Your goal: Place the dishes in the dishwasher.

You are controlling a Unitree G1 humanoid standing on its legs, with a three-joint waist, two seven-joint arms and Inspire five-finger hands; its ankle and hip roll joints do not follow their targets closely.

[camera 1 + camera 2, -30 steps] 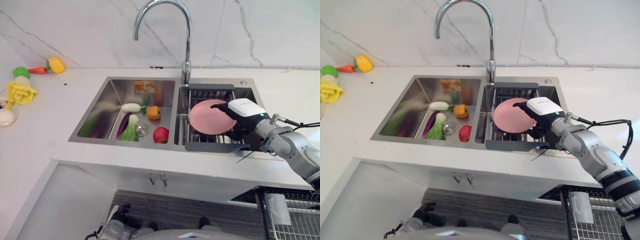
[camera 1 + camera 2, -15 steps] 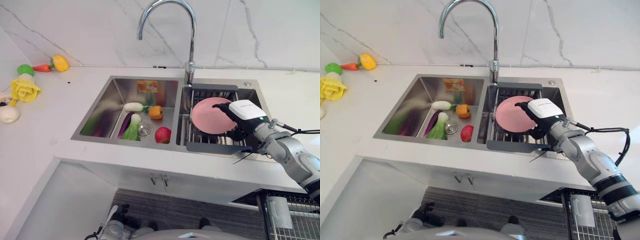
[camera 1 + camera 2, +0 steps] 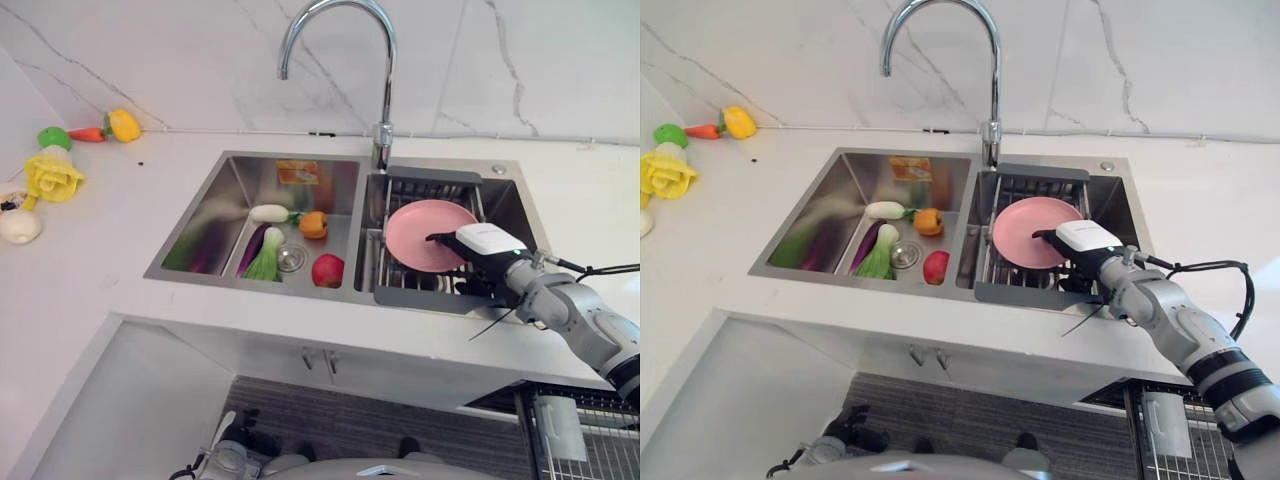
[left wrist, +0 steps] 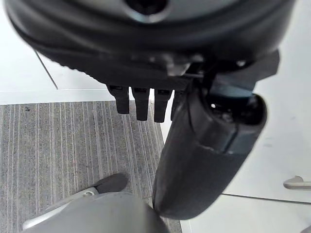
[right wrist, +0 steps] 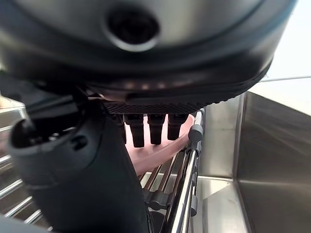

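Observation:
A pink plate (image 3: 425, 235) lies nearly flat on the dark drying rack (image 3: 420, 297) in the right basin of the sink. My right hand (image 3: 487, 241), with its white cover, reaches in from the right. Its thumb lies over the plate's near right rim, and in the right wrist view the fingers (image 5: 155, 131) sit against the plate (image 5: 160, 150), not pinching it. My left hand (image 4: 146, 104) hangs low over the grey ribbed floor, fingers relaxed and holding nothing.
The left basin (image 3: 200, 230) holds toy produce: a red apple (image 3: 328, 270), an orange pepper (image 3: 313, 224), greens (image 3: 263, 262) and a white radish (image 3: 267, 212). A tall faucet (image 3: 385, 100) stands behind the divider. More toy food (image 3: 50, 175) lies on the left counter. A wire dishwasher rack (image 3: 590, 440) shows at lower right.
The plate has stayed where it was on the rack, and my right hand has come down. The camera shifted slightly.

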